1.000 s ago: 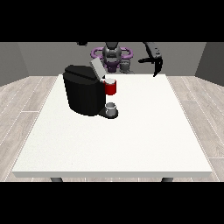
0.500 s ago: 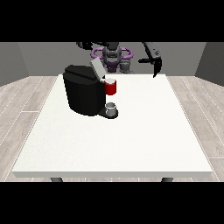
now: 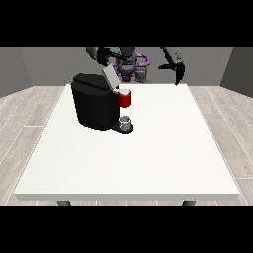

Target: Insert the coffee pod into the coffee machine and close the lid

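Front view: coffee machine (image 3: pixel 96 106) lid (image 3: pixel 109 78) tilts up-left; I cannot tell either hand's finger state.

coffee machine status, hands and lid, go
Coffee machine lid up, pod visible. Hand at view's left near lid. Hand at view's right raised, holding nothing. Cup under spout.

The coffee machine (image 3: pixel 95 106) with its raised lid (image 3: pixel 109 78) blocks the table's (image 3: pixel 148 158) far-left part; elsewhere stays open.
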Controlling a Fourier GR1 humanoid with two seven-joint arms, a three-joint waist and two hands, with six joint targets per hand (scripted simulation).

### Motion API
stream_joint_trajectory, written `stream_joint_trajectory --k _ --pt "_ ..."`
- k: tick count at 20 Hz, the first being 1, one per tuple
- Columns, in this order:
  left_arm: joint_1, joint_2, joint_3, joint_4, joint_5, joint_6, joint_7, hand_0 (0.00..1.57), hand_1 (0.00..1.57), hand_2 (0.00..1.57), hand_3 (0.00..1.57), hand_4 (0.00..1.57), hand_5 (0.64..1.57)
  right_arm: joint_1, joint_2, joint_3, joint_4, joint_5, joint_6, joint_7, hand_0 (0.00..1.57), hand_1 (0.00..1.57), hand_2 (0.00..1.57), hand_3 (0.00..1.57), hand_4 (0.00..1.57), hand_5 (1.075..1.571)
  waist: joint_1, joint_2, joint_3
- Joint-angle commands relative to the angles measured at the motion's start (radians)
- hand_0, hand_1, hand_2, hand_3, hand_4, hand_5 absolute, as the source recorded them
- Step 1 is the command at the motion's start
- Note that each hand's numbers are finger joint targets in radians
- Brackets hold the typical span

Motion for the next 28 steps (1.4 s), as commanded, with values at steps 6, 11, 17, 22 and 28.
stream_joint_trajectory --k 6,11,17,22,28 --pt "0.042 0.001 -0.017 -0.039 0.013 0.018 -0.017 0.00 0.00 0.00 0.00 0.36 1.571 -0.141 -0.057 -0.116 0.160 -0.024 0.020 -0.010 0.00 0.00 0.00 0.00 0.39 1.571 0.003 0.040 -0.0001" --pt "-0.016 0.061 0.025 0.005 0.049 -0.014 -0.039 0.00 0.00 0.00 0.00 0.29 1.571 -0.197 -0.068 -0.157 0.236 -0.064 0.044 -0.052 0.00 0.00 0.00 0.00 0.46 1.571 -0.006 0.080 -0.0001" --pt "0.023 0.019 -0.024 -0.039 0.039 0.000 -0.057 0.00 0.00 0.00 0.00 0.40 1.571 -0.241 -0.097 -0.212 0.346 -0.087 0.044 -0.136 0.00 0.00 0.00 0.00 0.43 1.571 0.032 0.104 0.0000" --pt "-0.098 0.029 0.004 0.015 0.062 0.020 -0.020 0.00 0.00 0.00 0.00 0.34 1.571 -0.331 -0.083 -0.194 0.354 -0.067 0.019 -0.110 0.00 0.00 0.00 0.00 0.24 1.571 0.021 0.161 -0.0002" --pt "-0.084 0.057 0.012 0.037 0.062 0.009 -0.044 0.00 0.00 0.00 0.00 0.38 1.571 -0.324 -0.057 -0.171 0.357 -0.059 0.013 -0.127 0.00 0.00 0.00 0.00 0.43 1.571 0.039 0.164 -0.0003"
